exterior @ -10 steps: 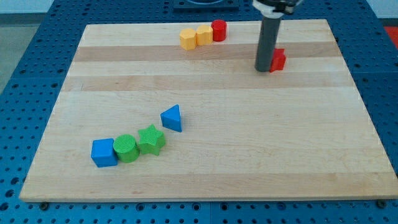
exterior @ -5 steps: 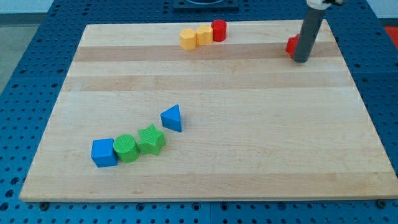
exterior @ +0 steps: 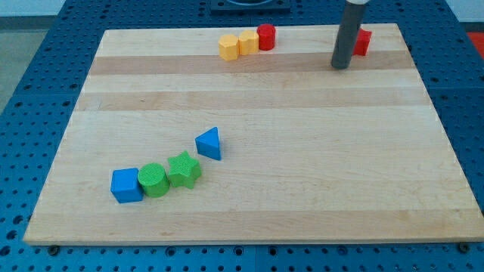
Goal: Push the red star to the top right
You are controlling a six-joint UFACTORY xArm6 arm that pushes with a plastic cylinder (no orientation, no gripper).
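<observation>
My tip (exterior: 341, 66), a bare rod with no claw to spread or pinch, stands just left of the red star (exterior: 362, 41), which lies near the board's (exterior: 257, 204) top right corner, so the push looks nearly done.

The robot showed only as a straight, smooth rod, dark grey to near black, round in section and of even thickness. My tip (exterior: 341, 66) was its blunt, flat lower end. A paler grey collar capped the rod at the picture's upper border.
</observation>
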